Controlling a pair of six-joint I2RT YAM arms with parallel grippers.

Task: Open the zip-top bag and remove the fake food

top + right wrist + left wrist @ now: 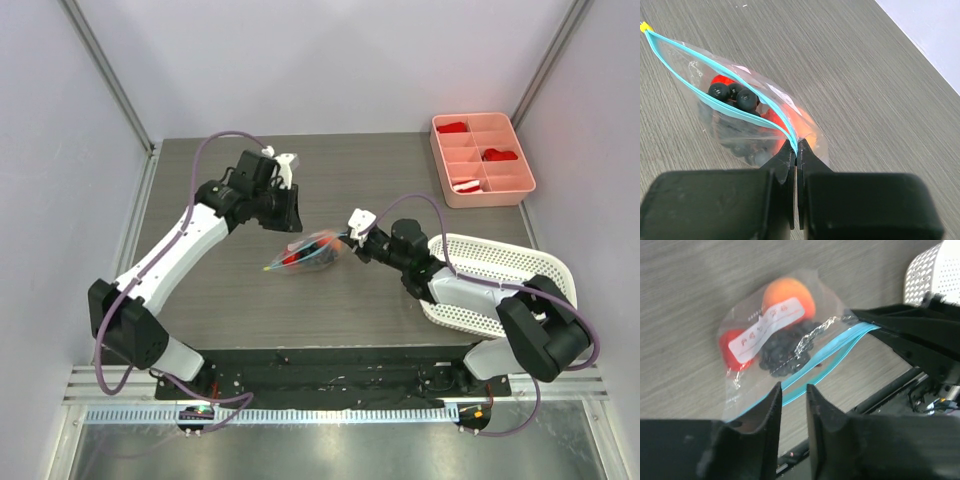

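the right gripper (796, 147) is clenched on one end of the teal zip strip (725, 105) of the zip-top bag (312, 252), which sits over the middle of the desk (230, 300). from that pinch the strip's long axis runs away toward the desk's left edge and slightly toward the near edge. the peach fruit (789, 296), red piece (727, 347) and black berry cluster (782, 352) are all inside. the two teal tracks seem parted mid-length, though the far end looks joined. the left gripper (792, 387) hovers just beyond the bag on its far-left side, fingers a little apart and grasping nothing, with the strip lying right under its tips. being nearer the strip's free stretch, it looks best placed to take one lip and pull across the strip.
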